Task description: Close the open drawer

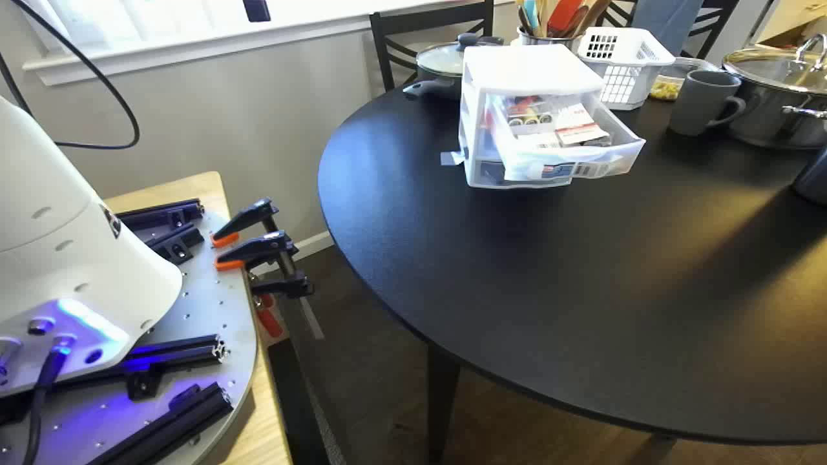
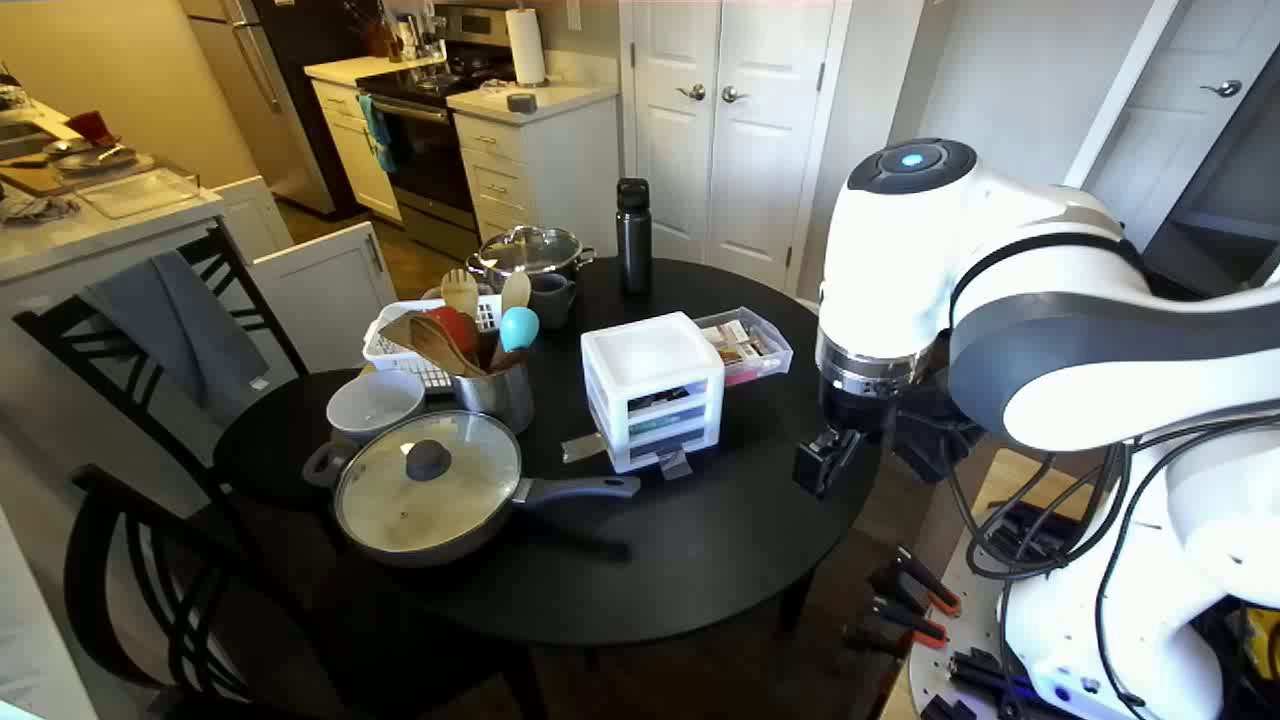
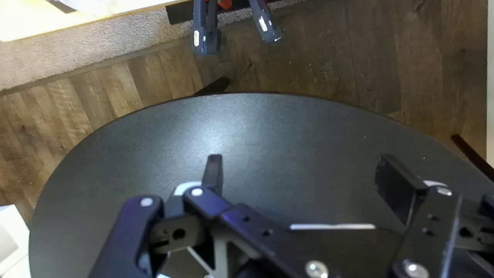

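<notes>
Gripper (image 3: 305,179) spread, empty; drawer (image 1: 604,156) juts out, and tape (image 2: 675,464) (canny, that) probably anchors the unit (image 2: 650,348) against the push!

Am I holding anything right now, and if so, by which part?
Nothing is held: the gripper is open, black tabletop showing between its jaws. In an exterior view, the pulled-out drawer stands apart from it.

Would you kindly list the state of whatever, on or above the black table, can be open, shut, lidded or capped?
Clear drawer: pulled open, not empty
Lower drawer: apparently shut
Pincer: open, holding nothing
Frying pan: lidded
Steel pot: lidded
Bottle: upright, capped
Gray mug: upright, no lid
Clear container: cannot tell whether lidded
</notes>
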You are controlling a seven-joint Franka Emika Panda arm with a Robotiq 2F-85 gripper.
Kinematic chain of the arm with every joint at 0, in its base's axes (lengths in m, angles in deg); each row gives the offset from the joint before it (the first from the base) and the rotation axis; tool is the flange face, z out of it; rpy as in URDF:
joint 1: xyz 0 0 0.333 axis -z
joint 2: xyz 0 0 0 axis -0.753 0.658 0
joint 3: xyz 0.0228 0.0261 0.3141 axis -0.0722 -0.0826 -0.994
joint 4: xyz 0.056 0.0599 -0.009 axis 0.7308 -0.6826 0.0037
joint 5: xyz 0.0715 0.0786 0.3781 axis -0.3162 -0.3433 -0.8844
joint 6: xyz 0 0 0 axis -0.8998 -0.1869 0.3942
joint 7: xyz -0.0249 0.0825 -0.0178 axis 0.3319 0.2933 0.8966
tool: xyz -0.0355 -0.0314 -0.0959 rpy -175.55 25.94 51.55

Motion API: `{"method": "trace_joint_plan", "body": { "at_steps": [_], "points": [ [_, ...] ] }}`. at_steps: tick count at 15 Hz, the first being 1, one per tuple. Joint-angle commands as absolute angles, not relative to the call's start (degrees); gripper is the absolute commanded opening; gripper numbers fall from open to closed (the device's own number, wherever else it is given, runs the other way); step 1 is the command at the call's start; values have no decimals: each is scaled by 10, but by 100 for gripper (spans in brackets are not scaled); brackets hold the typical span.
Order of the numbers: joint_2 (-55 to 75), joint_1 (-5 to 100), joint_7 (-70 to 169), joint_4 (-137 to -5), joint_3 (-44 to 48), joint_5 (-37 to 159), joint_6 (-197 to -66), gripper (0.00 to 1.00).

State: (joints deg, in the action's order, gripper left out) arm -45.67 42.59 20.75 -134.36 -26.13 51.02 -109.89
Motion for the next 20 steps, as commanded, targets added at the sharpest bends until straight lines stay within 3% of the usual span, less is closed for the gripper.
{"method": "trace_joint_plan", "body": {
  "at_steps": [1, 5, 11, 17, 20],
  "points": [
    [-454, 415, 201, -1343, -251, 518, -1099, 100],
    [-454, 415, 201, -1343, -251, 518, -1099, 100],
    [-456, 527, 185, -1379, -155, 575, -1116, 100],
    [-344, 650, 141, -1336, -93, 631, -1179, 100],
    [-252, 661, 129, -1294, -72, 636, -1203, 100]
  ]
}}
